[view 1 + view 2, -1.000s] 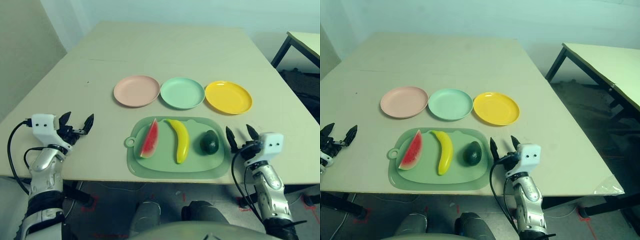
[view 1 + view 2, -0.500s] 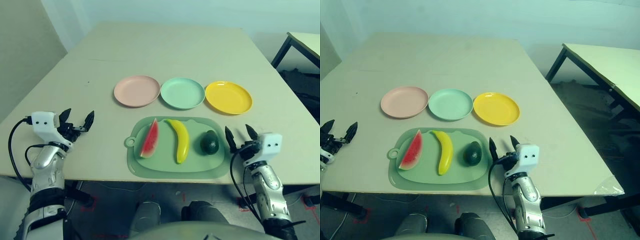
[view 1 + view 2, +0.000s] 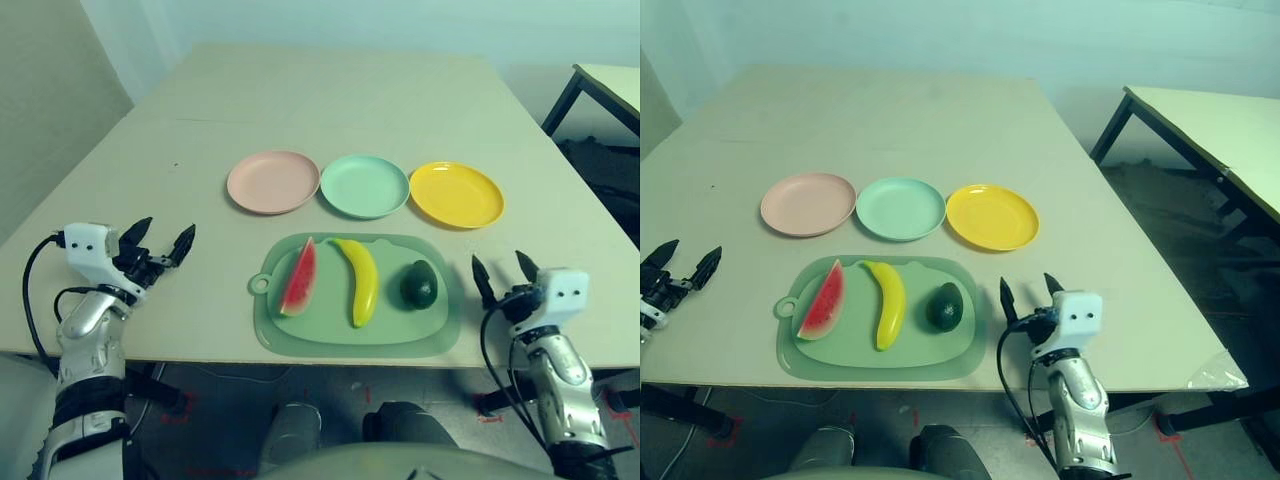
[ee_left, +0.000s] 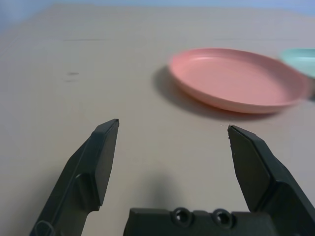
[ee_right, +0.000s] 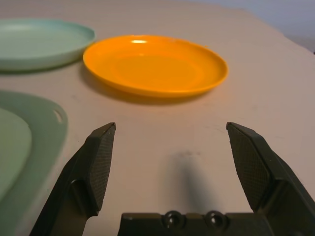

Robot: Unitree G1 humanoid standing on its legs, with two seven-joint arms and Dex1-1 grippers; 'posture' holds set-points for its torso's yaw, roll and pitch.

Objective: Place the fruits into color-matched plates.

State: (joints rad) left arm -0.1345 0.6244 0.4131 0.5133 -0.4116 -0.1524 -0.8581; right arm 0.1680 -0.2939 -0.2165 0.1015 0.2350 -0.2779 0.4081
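Fruits all lie on the green mat [image 3: 300,345], none plated yet. Since a second ago the right gripper [image 3: 505,272] has drifted toward three o'clock, off the mat's edge, jaws spread and empty; the left gripper [image 3: 160,242] waits likewise. The banana [image 3: 360,280] runs twelve-to-six, bowed, between the watermelon wedge [image 3: 299,278] and the avocado [image 3: 419,285].

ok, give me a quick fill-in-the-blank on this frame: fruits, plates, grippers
1. All three fruits lie on the green ____.
2. The banana lies between the watermelon and the ____.
3. The middle plate in the row is ____; the pink plate and yellow plate flank it.
4. The left gripper and right gripper are both ____, holding nothing.

Missing words: mat; avocado; green; open
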